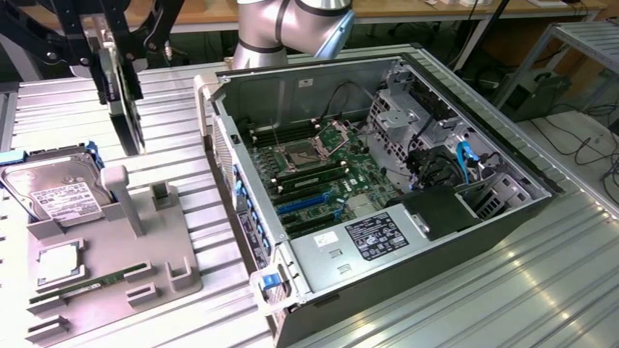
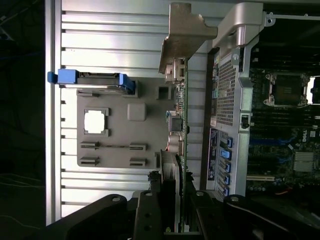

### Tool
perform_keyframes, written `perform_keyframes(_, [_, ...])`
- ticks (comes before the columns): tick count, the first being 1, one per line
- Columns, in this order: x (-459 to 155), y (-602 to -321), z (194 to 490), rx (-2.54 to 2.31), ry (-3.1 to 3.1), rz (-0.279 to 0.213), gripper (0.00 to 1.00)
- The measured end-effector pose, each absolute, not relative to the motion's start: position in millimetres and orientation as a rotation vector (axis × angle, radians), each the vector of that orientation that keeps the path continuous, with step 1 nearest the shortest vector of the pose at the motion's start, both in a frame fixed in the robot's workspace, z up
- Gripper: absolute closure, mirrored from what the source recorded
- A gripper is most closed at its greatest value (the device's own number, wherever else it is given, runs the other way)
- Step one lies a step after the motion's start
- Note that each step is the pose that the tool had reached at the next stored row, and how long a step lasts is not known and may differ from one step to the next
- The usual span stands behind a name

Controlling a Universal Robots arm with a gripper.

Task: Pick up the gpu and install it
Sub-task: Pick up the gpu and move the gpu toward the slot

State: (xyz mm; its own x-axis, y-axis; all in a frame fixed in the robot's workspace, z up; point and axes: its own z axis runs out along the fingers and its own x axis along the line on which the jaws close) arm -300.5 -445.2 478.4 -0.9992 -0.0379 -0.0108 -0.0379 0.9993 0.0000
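My gripper [image 1: 118, 45] hangs high at the exterior view's upper left, shut on the gpu [image 1: 124, 119]. The card hangs upright and edge-on, its black body above the ribbed table, to the left of the open computer case [image 1: 503, 217]. In the wrist view the gpu [image 2: 182, 115] runs away from my gripper [image 2: 172, 200], showing its green board edge and its pale metal bracket [image 2: 184, 37] at the far end. It hovers between the grey parts holder [image 2: 150, 125] and the case wall [image 2: 227, 90]. The motherboard [image 1: 320, 170] with blue slots [image 1: 304, 203] lies exposed inside the case.
The grey parts holder [image 1: 169, 250] carries a hard drive [image 1: 60, 197], a processor chip [image 1: 58, 262] and a memory stick [image 1: 85, 287]. Cables and a drive cage [image 1: 411, 119] fill the case's far side. A metal frame [image 1: 580, 43] stands at the right.
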Motion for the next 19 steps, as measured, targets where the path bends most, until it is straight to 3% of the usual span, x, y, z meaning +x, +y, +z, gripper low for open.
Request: perform_keyframes(19, [-279,-445,478,-0.059,3.13,0.0,0.73])
